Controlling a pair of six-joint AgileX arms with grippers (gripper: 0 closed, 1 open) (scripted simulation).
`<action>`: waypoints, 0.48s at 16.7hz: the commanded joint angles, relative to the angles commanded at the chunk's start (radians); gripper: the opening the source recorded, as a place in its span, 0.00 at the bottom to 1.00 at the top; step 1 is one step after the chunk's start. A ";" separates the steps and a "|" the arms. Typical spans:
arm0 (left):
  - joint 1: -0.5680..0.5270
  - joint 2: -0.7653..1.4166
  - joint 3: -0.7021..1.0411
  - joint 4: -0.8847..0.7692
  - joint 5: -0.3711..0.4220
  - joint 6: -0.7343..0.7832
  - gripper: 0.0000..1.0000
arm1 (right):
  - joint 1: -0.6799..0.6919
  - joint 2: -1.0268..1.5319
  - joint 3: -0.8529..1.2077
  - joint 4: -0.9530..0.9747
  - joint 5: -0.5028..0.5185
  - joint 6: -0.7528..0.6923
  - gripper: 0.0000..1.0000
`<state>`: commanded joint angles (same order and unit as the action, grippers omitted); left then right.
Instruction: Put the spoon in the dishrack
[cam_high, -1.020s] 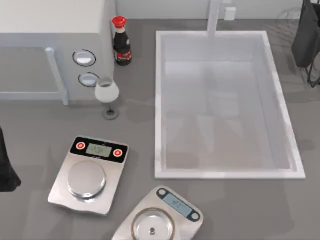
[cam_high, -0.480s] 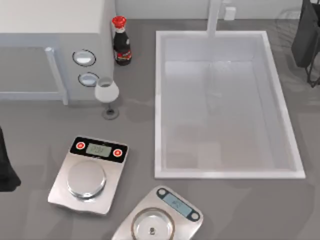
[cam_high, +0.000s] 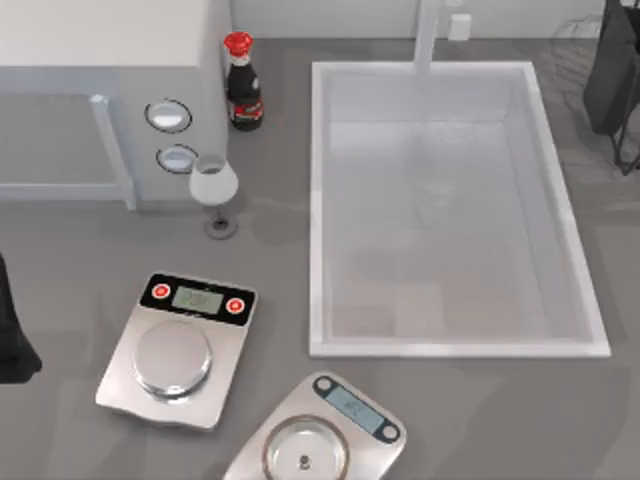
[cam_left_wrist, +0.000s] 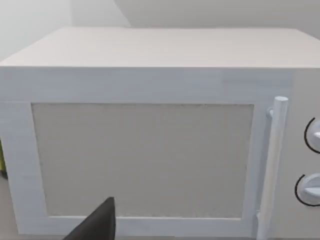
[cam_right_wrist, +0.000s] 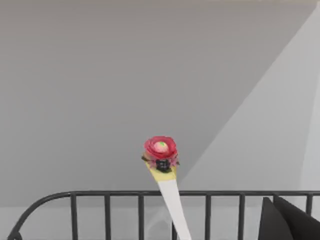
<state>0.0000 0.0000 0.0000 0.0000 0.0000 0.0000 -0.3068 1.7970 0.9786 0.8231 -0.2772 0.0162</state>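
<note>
Top view: right arm (cam_high: 612, 75) sits at the far right corner over the dishrack (cam_high: 580, 28), left arm (cam_high: 12, 330) parked at the left edge. Right wrist view: spoon (cam_right_wrist: 166, 185) stands upright past the rack's rail, seemingly positioned for lowering in; whether the pincer grips it cannot be told.

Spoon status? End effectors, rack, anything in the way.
Right end effector at far right, by dishrack. Spoon upright at rack's wires. Left arm parked, facing microwave. No obstruction visible.

1. Open grey countertop (cam_high: 270, 260) lies between the white box-shaped microwave (cam_high: 110, 90) at far left and the large white rectangular sink basin (cam_high: 320, 200).
2. Near-left passage is narrowed by two silver kitchen scales (cam_high: 178, 350) (close together), and a stemmed white wine glass (cam_high: 214, 188).
</note>
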 joint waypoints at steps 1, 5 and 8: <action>0.000 0.000 0.000 0.000 0.000 0.000 1.00 | 0.000 0.000 0.000 0.000 0.000 0.000 0.38; 0.000 0.000 0.000 0.000 0.000 0.000 1.00 | 0.000 0.000 0.000 0.000 0.000 0.000 0.68; 0.000 0.000 0.000 0.000 0.000 0.000 1.00 | 0.000 0.000 0.000 0.000 0.000 0.000 0.90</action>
<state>0.0000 0.0000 0.0000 0.0000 0.0000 0.0000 -0.3068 1.7970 0.9786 0.8231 -0.2772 0.0162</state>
